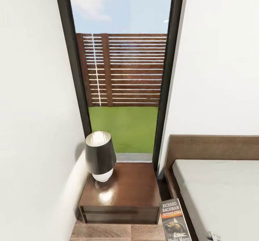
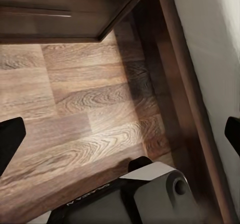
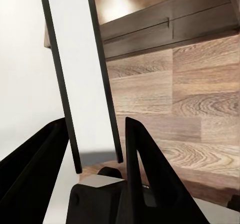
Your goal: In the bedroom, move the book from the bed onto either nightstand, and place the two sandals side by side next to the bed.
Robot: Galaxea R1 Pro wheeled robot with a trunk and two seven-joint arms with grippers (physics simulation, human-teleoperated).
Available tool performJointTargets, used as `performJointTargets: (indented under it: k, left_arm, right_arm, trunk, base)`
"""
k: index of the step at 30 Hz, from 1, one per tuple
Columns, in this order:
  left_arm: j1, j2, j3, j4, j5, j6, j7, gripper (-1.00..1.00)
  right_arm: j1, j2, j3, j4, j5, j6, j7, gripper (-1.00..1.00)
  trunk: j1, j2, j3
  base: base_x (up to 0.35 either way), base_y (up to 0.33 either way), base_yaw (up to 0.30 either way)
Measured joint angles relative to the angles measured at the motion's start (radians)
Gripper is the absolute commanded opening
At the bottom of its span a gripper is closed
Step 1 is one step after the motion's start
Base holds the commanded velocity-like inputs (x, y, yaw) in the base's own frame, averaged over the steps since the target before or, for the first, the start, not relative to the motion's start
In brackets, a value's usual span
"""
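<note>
The book (image 1: 174,221), with its dark cover reading "Richard Bachman", hangs upright above the floor, between the nightstand (image 1: 122,187) and the bed (image 1: 219,190). In the right wrist view its white page edge (image 3: 80,58) stands between the two black fingers, with my right gripper (image 3: 95,129) shut on it. The nightstand's drawer front (image 3: 165,28) lies just beyond. My left gripper (image 2: 122,129) is open, its fingertips wide apart over the wood floor beside the bed frame (image 2: 165,83), with the nightstand (image 2: 60,13) ahead. The sandals are out of view.
A black-shaded lamp (image 1: 100,154) stands on the left rear of the nightstand top; the right half of the top is bare. A tall dark-framed window (image 1: 122,72) rises behind it, with white walls on both sides. A narrow strip of floor (image 2: 90,108) separates nightstand and bed.
</note>
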Motion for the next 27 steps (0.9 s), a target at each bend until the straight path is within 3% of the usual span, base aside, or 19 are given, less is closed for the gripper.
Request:
performJointTargets:
  k: [8, 27]
  left_arm:
    - [0.0, 0.0, 0.0, -0.001, 0.0, 0.001, 0.0, 1.0]
    - [0.0, 0.0, 0.0, 0.0, 0.0, 0.001, 0.0, 1.0]
  right_arm:
    - [0.0, 0.0, 0.002, 0.0, 0.001, 0.0, 0.0, -1.0]
    - [0.0, 0.0, 0.004, 0.0, 0.001, 0.0, 0.0, -1.0]
  trunk:
    - [0.0, 0.0, 0.0]
    - [0.0, 0.0, 0.0]
  base:
    - [0.093, 0.0, 0.0]
    - [0.313, 0.0, 0.0]
